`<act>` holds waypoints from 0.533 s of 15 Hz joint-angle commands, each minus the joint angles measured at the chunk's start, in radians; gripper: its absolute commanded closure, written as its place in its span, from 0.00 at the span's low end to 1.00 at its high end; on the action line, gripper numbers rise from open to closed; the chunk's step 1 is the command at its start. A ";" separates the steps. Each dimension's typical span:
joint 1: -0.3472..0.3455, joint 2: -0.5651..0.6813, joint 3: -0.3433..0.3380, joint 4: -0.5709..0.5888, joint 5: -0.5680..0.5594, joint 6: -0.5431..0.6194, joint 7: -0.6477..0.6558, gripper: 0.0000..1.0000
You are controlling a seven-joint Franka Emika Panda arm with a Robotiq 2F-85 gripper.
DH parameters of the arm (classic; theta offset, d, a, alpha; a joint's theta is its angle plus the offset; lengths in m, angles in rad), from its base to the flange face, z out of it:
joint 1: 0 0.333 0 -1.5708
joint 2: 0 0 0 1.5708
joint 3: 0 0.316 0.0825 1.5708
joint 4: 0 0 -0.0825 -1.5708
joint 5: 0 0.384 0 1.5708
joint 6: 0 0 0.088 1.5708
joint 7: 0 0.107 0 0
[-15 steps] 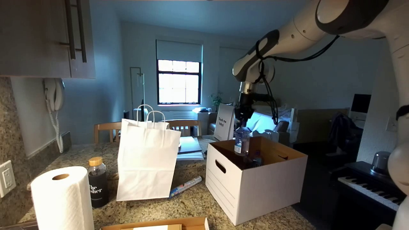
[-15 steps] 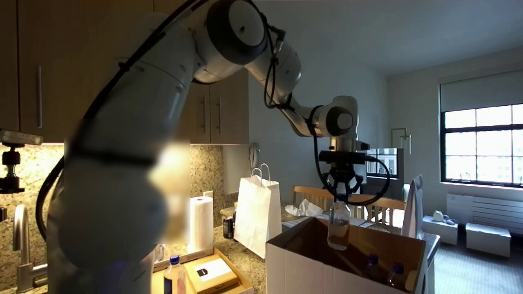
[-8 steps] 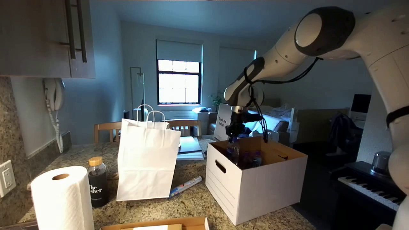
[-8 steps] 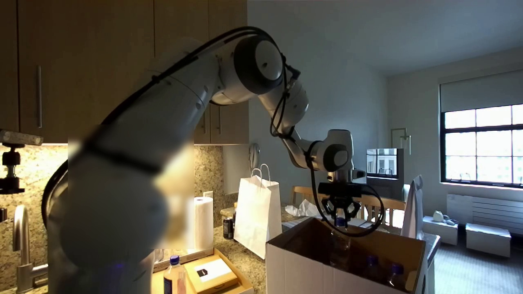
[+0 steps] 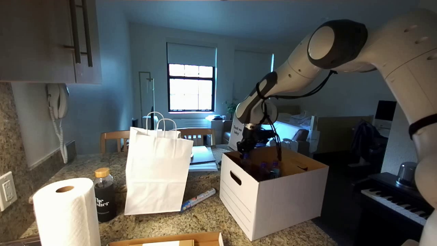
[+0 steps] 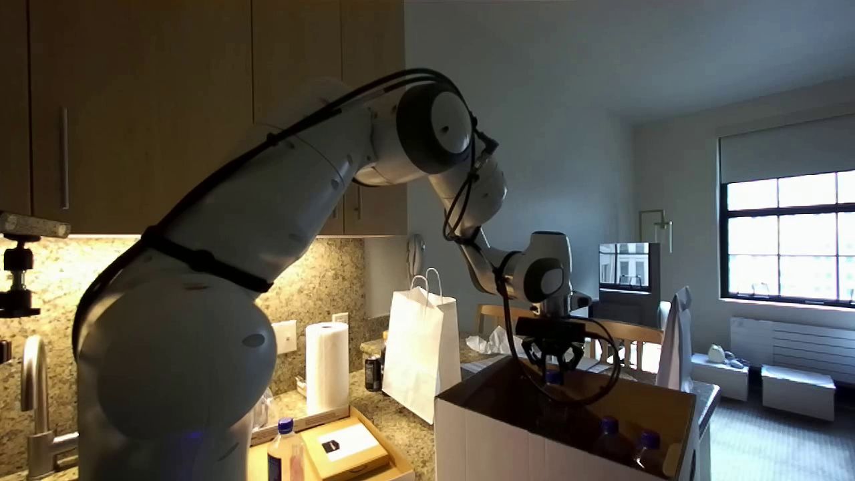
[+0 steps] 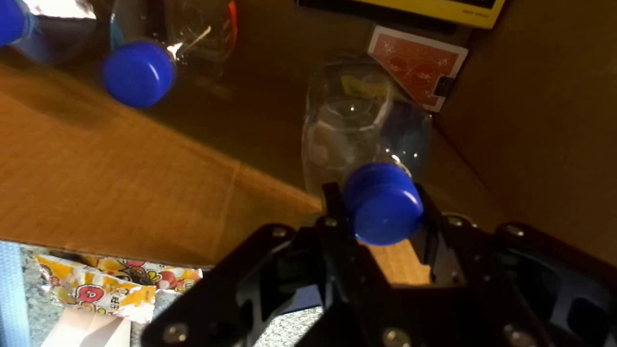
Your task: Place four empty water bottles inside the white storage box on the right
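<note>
Dim; window (image 5: 191,92) glaring; shadow inside box (image 5: 286,201).

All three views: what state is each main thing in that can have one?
White storage box: open-topped
Gripper: shut on a bottle cap
Gripped bottle: capped, roughly upright, in the box
Two other boxed bottles: capped, upright
Fourth bottle: capped, upright, outside the box
White paper bag: standing
Paper towel roll: upright
Orange-lidded bottle: lid on, upright

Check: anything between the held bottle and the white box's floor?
No clear blocker. The hand holds the bottle inside the white box; two other bottles sit apart. A red card shows near the held one's base; can't tell if it's underneath.
</note>
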 commanded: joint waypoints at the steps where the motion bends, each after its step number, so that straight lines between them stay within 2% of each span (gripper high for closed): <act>1: -0.017 0.005 0.024 0.020 0.001 0.027 0.029 0.89; 8: -0.049 0.023 0.036 0.033 0.022 0.045 0.031 0.90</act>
